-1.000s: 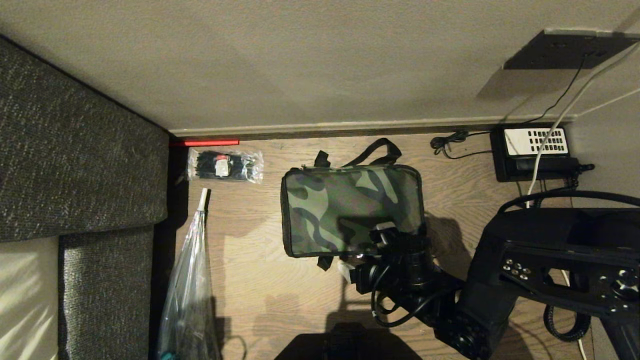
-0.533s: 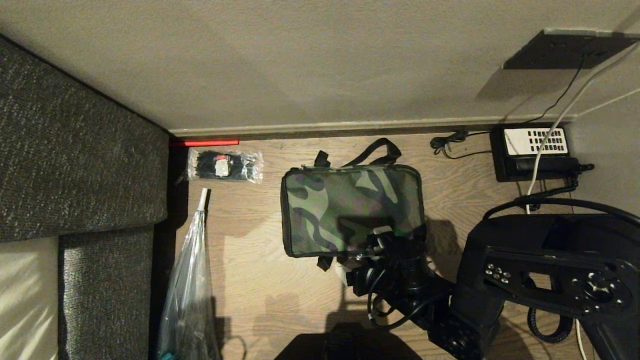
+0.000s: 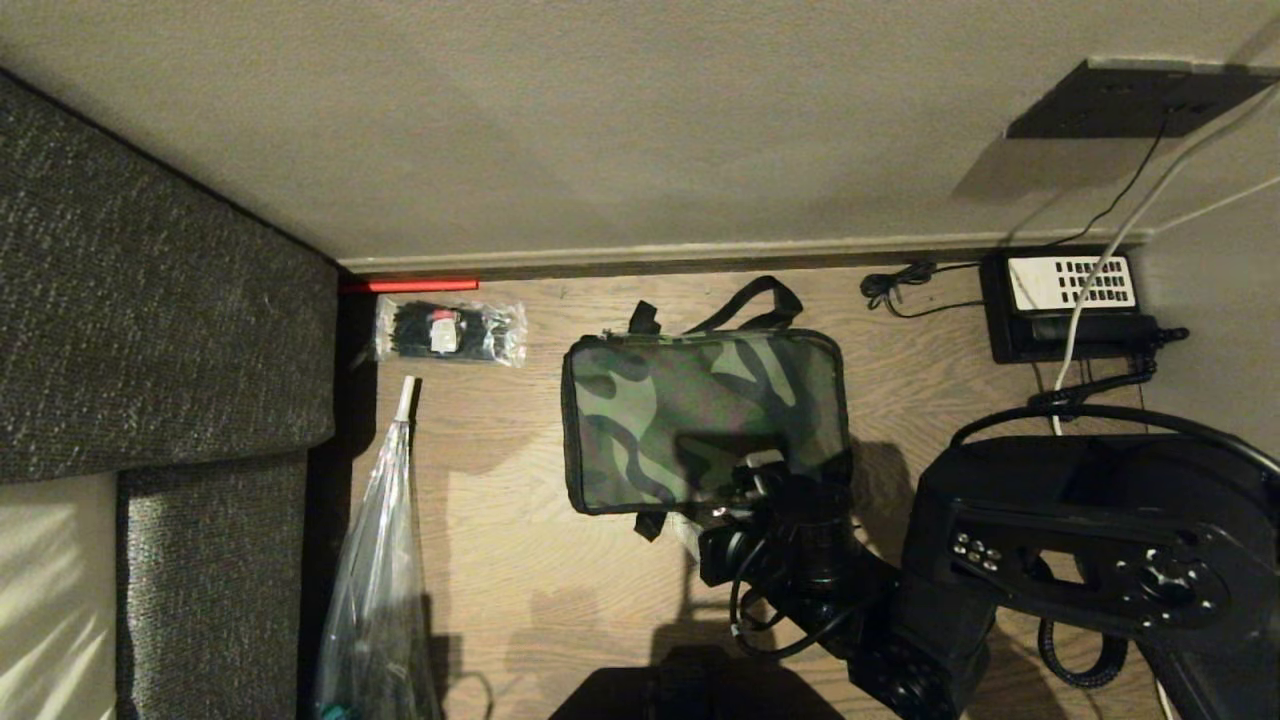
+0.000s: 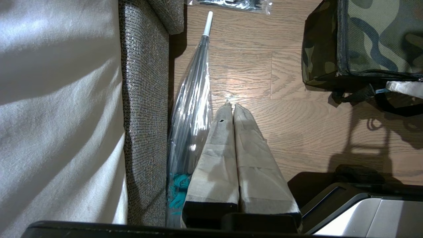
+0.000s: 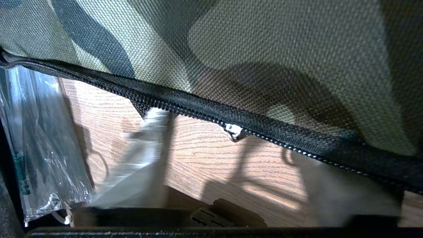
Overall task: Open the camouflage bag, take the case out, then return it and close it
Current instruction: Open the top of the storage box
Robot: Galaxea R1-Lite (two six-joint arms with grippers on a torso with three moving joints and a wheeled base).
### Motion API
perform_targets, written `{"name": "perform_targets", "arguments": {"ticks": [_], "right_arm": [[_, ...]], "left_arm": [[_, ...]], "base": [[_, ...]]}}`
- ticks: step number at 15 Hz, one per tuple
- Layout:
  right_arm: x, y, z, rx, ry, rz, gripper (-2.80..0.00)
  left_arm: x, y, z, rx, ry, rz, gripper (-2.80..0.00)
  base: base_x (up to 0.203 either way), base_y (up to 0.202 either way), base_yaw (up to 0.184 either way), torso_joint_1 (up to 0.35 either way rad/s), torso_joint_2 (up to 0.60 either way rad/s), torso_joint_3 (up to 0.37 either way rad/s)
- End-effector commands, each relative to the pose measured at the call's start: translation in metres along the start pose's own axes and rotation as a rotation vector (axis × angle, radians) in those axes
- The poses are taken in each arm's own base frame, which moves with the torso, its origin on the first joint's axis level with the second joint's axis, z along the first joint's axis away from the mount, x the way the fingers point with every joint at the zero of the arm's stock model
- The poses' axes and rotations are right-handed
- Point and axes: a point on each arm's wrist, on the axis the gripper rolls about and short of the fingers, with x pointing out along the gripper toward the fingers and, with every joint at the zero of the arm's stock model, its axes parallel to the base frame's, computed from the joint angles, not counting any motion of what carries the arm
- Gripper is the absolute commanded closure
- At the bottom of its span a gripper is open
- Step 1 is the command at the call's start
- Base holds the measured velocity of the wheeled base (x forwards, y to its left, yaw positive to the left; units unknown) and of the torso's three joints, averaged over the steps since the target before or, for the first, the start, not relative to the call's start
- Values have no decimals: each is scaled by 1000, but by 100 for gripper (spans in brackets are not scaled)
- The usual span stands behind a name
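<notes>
The left gripper [image 4: 233,109] hangs parked, its fingers pressed together on nothing; at 12 o'clock of centre the camouflage bag [image 3: 700,415] lies zipped on the floor; at its 5 o'clock the right gripper [image 3: 745,480], jaws apart around the zip pull [image 5: 233,131], is judged mid-closing; next, pinch it.

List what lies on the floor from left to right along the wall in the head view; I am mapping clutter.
Clear packet of black ties → camouflage bag → black desk telephone.

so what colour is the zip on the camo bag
Black, with a silver slider; the zip shows best in the right wrist view.
</notes>
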Motion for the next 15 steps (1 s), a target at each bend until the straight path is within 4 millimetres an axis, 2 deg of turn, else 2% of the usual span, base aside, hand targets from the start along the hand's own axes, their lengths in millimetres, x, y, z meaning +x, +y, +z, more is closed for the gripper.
{"name": "perform_targets", "arguments": {"ticks": [1, 6, 15], "right_arm": [[0, 3, -1, 0, -25, 17, 0], [-4, 3, -2, -45, -55, 25, 0], [-37, -4, -7, -137, 19, 31, 0]], "left_arm": [[0, 0, -1, -1, 3, 0, 0], [0, 0, -1, 0, 3, 0, 0], [0, 0, -1, -1, 3, 0, 0]], "base": [[0, 0, 0, 0, 0, 0], [0, 0, 0, 0, 0, 0], [0, 0, 0, 0, 0, 0]]}}
